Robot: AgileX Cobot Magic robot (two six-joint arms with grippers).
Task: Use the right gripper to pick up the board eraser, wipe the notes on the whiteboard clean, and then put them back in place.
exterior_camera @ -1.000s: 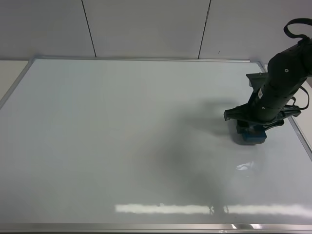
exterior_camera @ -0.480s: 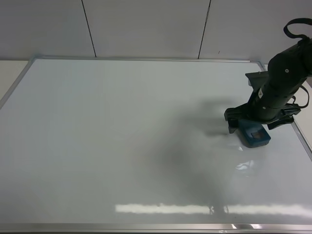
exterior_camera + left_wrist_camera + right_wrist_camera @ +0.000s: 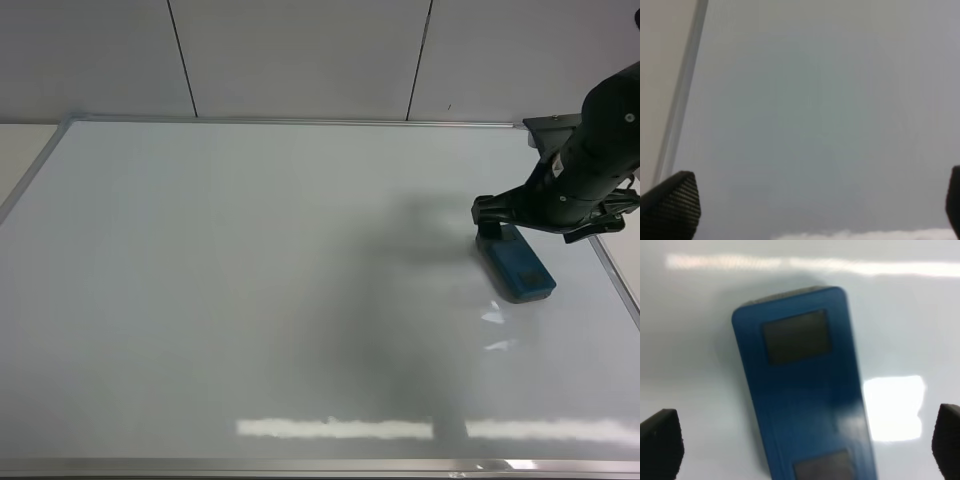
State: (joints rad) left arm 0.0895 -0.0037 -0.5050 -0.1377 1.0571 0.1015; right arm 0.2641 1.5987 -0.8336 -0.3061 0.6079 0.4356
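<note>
The teal-blue board eraser (image 3: 515, 265) lies flat on the whiteboard (image 3: 250, 280) near its right edge, two dark grey patches up. My right gripper (image 3: 553, 212) hangs just above the eraser's far end, jaws wide open and off it. In the right wrist view the eraser (image 3: 805, 390) lies between the two fingertips of the right gripper (image 3: 802, 445), apart from both. No red notes show on the board. The left gripper (image 3: 812, 205) is open and empty over bare whiteboard (image 3: 815, 100); its arm is out of the exterior view.
The board's silver frame (image 3: 300, 121) runs along the far side and close to the eraser on the right (image 3: 615, 285). A grey panelled wall (image 3: 300, 50) stands behind. Beige table (image 3: 20, 140) shows at the far left.
My right gripper has let go of the eraser and risen away toward the far right. The eraser has turned a little and now lies mostly uncovered on the board.
</note>
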